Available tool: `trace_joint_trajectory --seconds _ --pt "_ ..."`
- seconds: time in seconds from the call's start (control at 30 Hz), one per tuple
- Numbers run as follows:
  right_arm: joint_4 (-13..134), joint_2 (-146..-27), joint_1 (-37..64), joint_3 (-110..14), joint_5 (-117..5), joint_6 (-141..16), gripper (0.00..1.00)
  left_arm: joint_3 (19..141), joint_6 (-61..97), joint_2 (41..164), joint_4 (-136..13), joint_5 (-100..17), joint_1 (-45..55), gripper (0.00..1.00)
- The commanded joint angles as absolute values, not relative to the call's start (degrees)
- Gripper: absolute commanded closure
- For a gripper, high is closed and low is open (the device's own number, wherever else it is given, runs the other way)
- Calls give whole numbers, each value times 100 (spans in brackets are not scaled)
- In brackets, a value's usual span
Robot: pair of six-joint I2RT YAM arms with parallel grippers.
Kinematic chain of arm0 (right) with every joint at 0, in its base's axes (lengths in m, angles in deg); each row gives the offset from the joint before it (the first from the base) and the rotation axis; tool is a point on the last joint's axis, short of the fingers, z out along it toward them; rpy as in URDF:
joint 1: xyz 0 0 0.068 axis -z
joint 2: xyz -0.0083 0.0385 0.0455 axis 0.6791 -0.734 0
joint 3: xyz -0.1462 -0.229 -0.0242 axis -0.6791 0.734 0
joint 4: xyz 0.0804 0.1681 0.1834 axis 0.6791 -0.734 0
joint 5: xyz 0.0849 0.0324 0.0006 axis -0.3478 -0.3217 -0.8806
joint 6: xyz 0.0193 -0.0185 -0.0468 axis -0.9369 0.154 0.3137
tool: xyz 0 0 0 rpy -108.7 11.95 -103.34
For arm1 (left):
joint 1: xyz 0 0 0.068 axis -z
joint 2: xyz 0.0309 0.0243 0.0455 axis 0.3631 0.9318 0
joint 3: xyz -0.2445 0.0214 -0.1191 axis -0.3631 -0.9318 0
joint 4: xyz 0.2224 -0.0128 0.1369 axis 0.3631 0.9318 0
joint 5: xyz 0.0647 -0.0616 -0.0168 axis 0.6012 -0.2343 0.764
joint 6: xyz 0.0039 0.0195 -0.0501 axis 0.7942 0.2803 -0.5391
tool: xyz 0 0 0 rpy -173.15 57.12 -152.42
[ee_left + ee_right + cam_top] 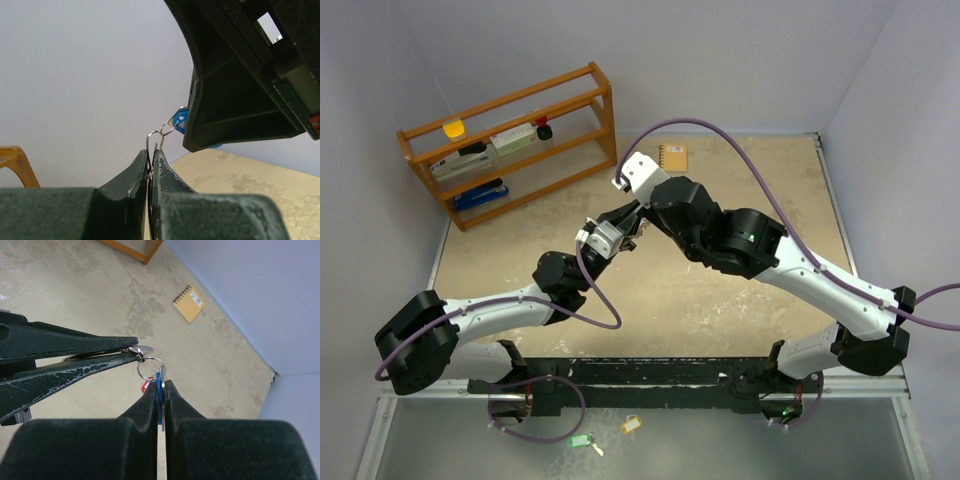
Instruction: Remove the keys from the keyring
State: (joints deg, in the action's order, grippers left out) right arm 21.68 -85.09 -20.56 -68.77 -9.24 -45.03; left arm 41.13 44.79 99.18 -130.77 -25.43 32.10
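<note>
1. Wooden rack (510, 140) sits well off to the far left of both grippers. Upper shelf: yellow item (453, 128), white boxes (515, 138), red-capped black bit (542, 125). Lower shelf: blue item (480, 194). Can't tell what any of them are.
2. Left gripper (153, 152): jaws pressed together, tips pinching the wire keyring (150, 139), held up off the table.
3. Right gripper (161, 386): jaws closed tight on blue tag (178, 119), tip-to-tip w/ left gripper. Small ring (148, 368) links tag to keyring.
4. Red tag (145, 386) is just under the right gripper tips, mostly hidden.
5. Tabletop (670, 310) is beige, mottled and worn. Walls (740, 60) pale grey.
6. Tan spiral notebook (189, 304) lies flat beyond the right gripper. White label, unreadable.
7. Green tag (580, 440) and yellow tag (631, 425) lie on the metal ledge (720, 440) by the arm bases, well apart from both grippers.
</note>
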Motion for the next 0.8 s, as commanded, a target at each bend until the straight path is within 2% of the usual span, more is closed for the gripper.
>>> trace_joint_trajectory --seconds 0.0,0.77 --pt "2415 -8044 -2046 -6933 -573 -4529 100 4049 4757 9772 -13089 -1931 3127 100" --pt "2949 -7838 -2051 -6863 -421 -4327 100 3666 4759 9809 -12908 -1664 3127 100"
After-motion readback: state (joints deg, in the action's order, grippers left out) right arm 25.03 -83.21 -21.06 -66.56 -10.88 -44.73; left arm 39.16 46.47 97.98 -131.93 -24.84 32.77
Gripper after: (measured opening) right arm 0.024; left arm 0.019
